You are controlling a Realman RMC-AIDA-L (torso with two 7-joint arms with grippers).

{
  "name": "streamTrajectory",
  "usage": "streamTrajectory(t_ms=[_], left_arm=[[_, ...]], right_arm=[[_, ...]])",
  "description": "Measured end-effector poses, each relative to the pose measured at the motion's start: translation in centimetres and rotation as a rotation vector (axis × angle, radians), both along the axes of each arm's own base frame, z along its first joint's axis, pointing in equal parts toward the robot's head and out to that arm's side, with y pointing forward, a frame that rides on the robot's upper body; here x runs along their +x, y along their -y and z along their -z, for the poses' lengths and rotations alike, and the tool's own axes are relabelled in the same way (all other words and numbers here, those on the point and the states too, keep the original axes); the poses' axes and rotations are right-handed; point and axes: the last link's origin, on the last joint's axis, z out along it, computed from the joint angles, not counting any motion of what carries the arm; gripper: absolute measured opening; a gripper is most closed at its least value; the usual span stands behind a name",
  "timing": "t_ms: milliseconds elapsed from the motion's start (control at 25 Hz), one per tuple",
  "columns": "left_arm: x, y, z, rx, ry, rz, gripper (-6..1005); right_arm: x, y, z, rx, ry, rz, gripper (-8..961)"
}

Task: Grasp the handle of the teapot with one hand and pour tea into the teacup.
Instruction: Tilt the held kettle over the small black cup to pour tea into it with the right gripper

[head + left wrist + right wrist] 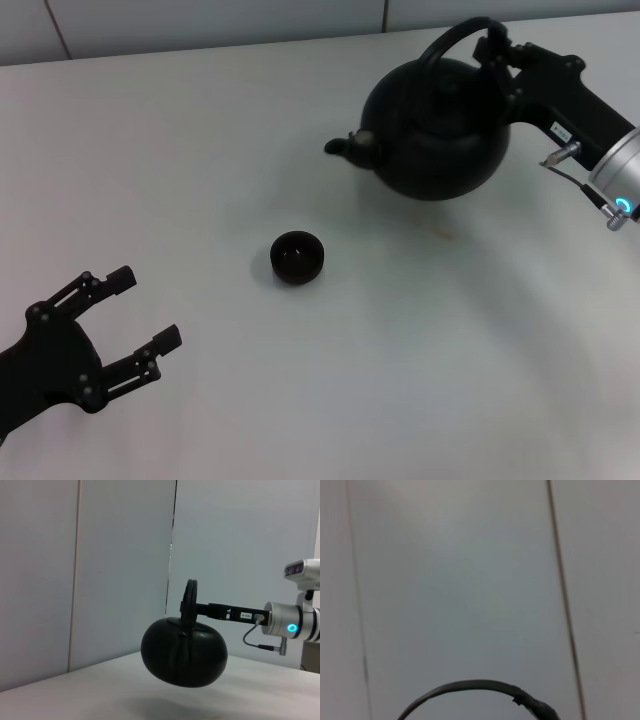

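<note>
The teapot [435,130] hangs in the air above the far right part of your bench [200,150], held by its handle [450,42], with the spout [345,146] aimed toward your left and dipped a little. Your right tool [495,50] reaches in from the right edge, its black body and silver wrist stretched out nearly level, and its fingers are clamped on the right end of the arched handle. Your left tool [130,312] sits low at the near left corner, well apart from everything, its two black fingers spread wide with nothing between them. The teacup [297,257] stands upright on the bench, nearer to you than the pot and to the left of its body, roughly below and in front of the spout. The left wrist view gives you what the head view cannot: the teapot [184,655] seen from the side with a clear gap and a soft shadow under its belly, so it is plainly off the bench, and the right arm running level behind it. The right wrist view shows only the thin black curve of the handle [470,686] against a pale panelled wall [470,580]. The pot is squat, round and matte black; the cup is a small dark bowl; the bench is smooth and white.
</note>
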Motion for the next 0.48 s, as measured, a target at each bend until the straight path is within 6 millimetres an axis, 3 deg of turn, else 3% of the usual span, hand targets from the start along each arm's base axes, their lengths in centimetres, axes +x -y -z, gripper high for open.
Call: streamTrajectory(t_ms=[480], left_arm=[[0.1, 0.1, 0.2, 0.005, 0.014, -0.005, 850]], right_arm=[[-3.3, -2.6, 1.1, -0.177, 0.086, -0.109, 107]])
